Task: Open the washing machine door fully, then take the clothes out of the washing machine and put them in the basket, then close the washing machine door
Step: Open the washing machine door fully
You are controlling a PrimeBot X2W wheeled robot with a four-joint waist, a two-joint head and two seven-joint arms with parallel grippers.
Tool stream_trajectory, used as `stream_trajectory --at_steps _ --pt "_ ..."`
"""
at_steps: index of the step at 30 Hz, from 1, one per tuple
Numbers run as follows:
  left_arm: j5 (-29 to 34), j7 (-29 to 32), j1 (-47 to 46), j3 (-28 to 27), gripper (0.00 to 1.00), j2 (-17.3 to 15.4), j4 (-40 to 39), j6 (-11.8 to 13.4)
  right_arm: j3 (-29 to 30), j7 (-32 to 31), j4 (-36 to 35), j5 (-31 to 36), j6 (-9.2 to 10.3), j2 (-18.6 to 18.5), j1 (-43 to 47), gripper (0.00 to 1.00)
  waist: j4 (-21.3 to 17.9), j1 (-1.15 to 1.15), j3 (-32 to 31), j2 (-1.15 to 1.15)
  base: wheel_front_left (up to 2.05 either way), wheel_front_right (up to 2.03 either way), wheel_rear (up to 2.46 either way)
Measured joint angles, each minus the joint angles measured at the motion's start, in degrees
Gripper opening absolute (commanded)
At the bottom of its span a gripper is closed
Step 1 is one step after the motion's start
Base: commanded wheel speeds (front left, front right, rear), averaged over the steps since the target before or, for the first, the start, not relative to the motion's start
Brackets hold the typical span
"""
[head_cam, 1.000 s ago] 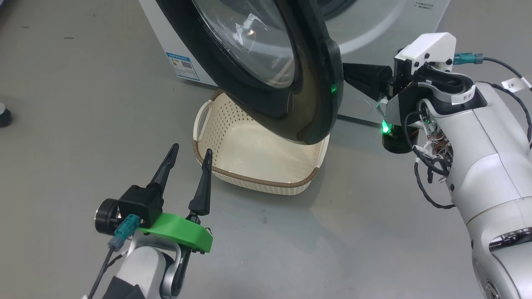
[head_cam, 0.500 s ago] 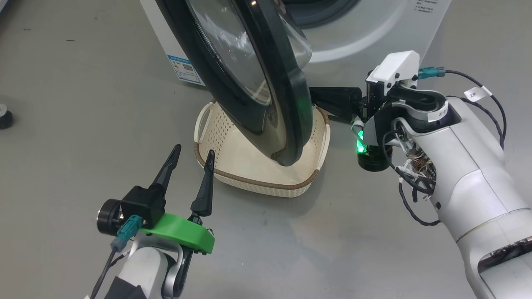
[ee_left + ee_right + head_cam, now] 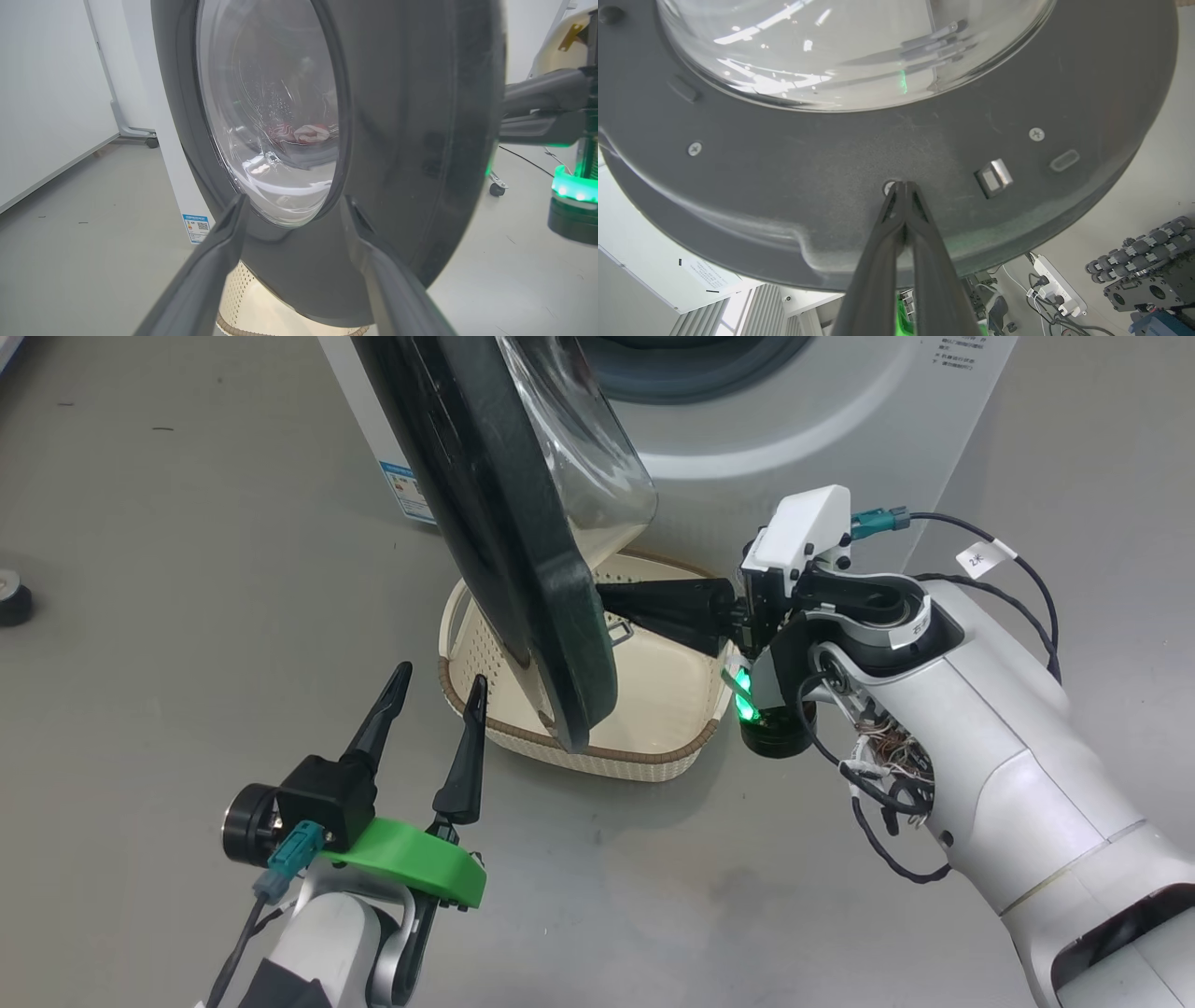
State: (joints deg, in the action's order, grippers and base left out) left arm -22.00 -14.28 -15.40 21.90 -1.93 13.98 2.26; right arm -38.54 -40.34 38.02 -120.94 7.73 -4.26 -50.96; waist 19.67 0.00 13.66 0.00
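Bright, even light; glare on washing machine door (image 3: 887, 140).

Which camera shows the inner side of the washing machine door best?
The right wrist view: the washing machine door faces it squarely, its screws, latch and glass bowl plain. The head view catches it nearly edge-on over the basket; the left wrist view shows its outer face.

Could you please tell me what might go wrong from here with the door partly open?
The right gripper is shut, only its fingertips pressing the inner face of the washing machine door, so it may slip off. The open left gripper stands close before the door's outer face; a wider swing might strike it. The door's lower edge hangs over the basket and might clip its rim; the clearance is unclear.
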Motion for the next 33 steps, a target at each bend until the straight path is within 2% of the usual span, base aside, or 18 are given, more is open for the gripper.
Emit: stream_trajectory --at_steps 10,13,16,18,21,25,26,33 --pt "0.01 0.0 0.05 -0.82 1.0 0.0 -0.2 0.48 -2.11 6.53 -1.91 -0.69 -0.02 0.23 0.07 0.0 -0.38 0.0 -0.26 0.0 0.0 0.0 0.0" --pt "0.07 0.0 0.11 -1.19 1.0 0.0 -0.18 0.51 -1.9 8.81 -1.78 1.4 -1.12 0.25 0.07 0.0 -0.64 0.0 -0.72 0.0 0.0 0.0 0.0" --pt "0.23 0.0 0.15 -1.3 1.0 -0.01 -0.05 0.54 -1.71 12.56 -0.81 5.44 -3.18 0.25 0.07 0.0 -1.13 0.0 -1.6 0.0 0.0 0.0 0.0" --pt "0.43 0.0 0.2 -1.32 1.0 0.0 0.04 0.54 -2.89 15.28 -0.59 9.68 -5.25 -0.77 0.07 0.0 -1.47 0.0 -2.3 0.0 0.0 0.0 0.0" --pt "0.43 0.0 0.81 -1.59 1.0 -0.01 0.09 0.55 -5.24 19.24 -0.62 16.08 -8.12 -3.56 0.13 0.0 -2.09 0.0 -3.46 0.0 0.0 0.0 0.0" --pt "0.52 0.0 2.36 -1.87 1.0 -0.02 0.51 0.82 -6.12 24.58 -0.64 20.31 -11.04 -6.39 2.56 0.0 -3.06 0.0 -5.23 0.0 0.0 0.0 0.0" --pt "0.6 0.0 2.94 -2.11 1.0 -0.03 0.62 1.01 -7.48 27.33 -0.64 23.96 -12.44 -7.92 4.25 0.0 -3.59 0.0 -6.19 0.0 0.0 0.0 0.0" --pt "1.92 0.0 4.65 -3.63 1.0 -0.09 0.77 1.48 -12.73 37.31 -1.97 36.86 -13.21 -12.76 6.26 0.0 -5.54 0.0 -8.92 0.0 0.0 0.0 0.0"
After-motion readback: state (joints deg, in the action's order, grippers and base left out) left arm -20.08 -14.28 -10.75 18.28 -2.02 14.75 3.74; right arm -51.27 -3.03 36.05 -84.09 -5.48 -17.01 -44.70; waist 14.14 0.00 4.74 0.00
